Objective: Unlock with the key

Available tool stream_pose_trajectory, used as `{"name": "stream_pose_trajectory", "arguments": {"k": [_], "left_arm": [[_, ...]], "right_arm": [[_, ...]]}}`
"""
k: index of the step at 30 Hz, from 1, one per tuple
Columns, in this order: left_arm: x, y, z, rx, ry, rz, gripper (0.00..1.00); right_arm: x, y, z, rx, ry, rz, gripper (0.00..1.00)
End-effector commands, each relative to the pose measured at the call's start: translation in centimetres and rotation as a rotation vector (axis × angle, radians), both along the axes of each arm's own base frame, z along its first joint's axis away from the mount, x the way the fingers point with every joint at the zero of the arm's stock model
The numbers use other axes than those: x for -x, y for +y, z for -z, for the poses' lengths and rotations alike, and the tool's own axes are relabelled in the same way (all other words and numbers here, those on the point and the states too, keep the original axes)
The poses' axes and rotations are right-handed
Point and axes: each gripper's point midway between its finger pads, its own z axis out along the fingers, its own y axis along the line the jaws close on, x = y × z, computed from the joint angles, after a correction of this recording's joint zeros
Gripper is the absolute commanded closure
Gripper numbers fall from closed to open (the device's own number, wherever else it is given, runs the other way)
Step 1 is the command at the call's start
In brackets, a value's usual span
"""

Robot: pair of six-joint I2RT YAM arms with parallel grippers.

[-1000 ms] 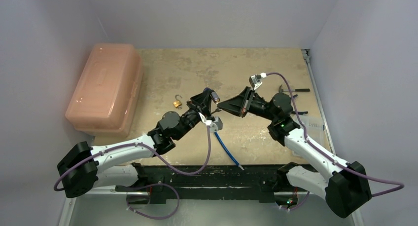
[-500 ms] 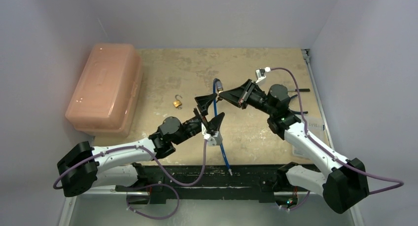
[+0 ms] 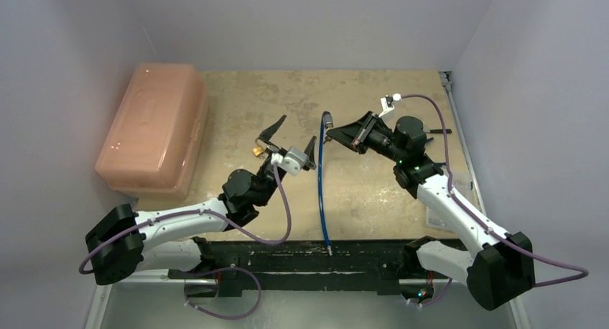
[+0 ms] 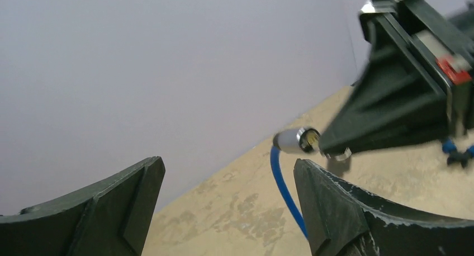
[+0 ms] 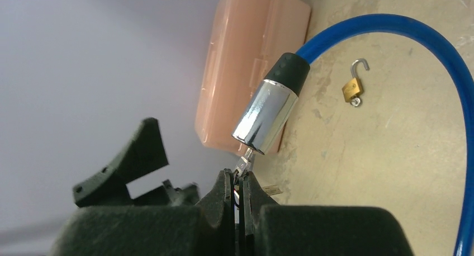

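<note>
Pink storage box [image 3: 153, 124] at far left; just right of it, small brass padlock [image 3: 258, 151] lying with shackle sprung. Left gripper [image 3: 294, 133] spread wide, empty, beside blue cable lock [image 3: 321, 192]. Chrome cylinder [image 5: 268, 119] raised mid-table on key [image 5: 244, 164], pinched tight in right gripper [image 5: 237, 180]. Key seated, turn apparently pending; next, probably steadying the cylinder against the twist.

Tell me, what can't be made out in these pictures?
- Right wrist view: thin silver key, nearly all hidden between the right fingers and inside the chrome lock cylinder.
- Top view: small brass padlock, too small for detail, partly behind the left fingers.
- Right wrist view: blue cable, cut off by the bottom edge.
</note>
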Motion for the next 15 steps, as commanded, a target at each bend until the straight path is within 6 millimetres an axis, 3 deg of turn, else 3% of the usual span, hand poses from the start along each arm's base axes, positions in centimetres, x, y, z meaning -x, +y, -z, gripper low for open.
{"name": "stream_pose_trajectory", "arguments": {"k": [1, 4, 8, 13, 15], "left_arm": [[-2.0, 2.0, -2.8, 0.218, 0.160, -0.150, 0.07], [-2.6, 0.5, -2.4, 0.189, 0.317, -0.148, 0.07], [-1.3, -1.5, -0.6, 0.154, 0.502, -0.042, 0.09], [0.6, -2.5, 2.9, 0.129, 0.769, -0.011, 0.08], [1.0, -1.9, 4.6, 0.136, 0.852, -0.055, 0.08]], "right_arm": [[-0.1, -0.9, -2.9, 0.032, -0.132, 0.032, 1.00], [-0.1, -1.4, -2.4, 0.078, -0.127, 0.053, 1.00], [0.0, -1.9, -1.6, 0.125, -0.123, 0.066, 1.00], [0.2, -2.2, -1.0, 0.145, -0.118, 0.071, 1.00], [0.1, -2.3, -0.9, 0.148, -0.120, 0.073, 1.00]]}}
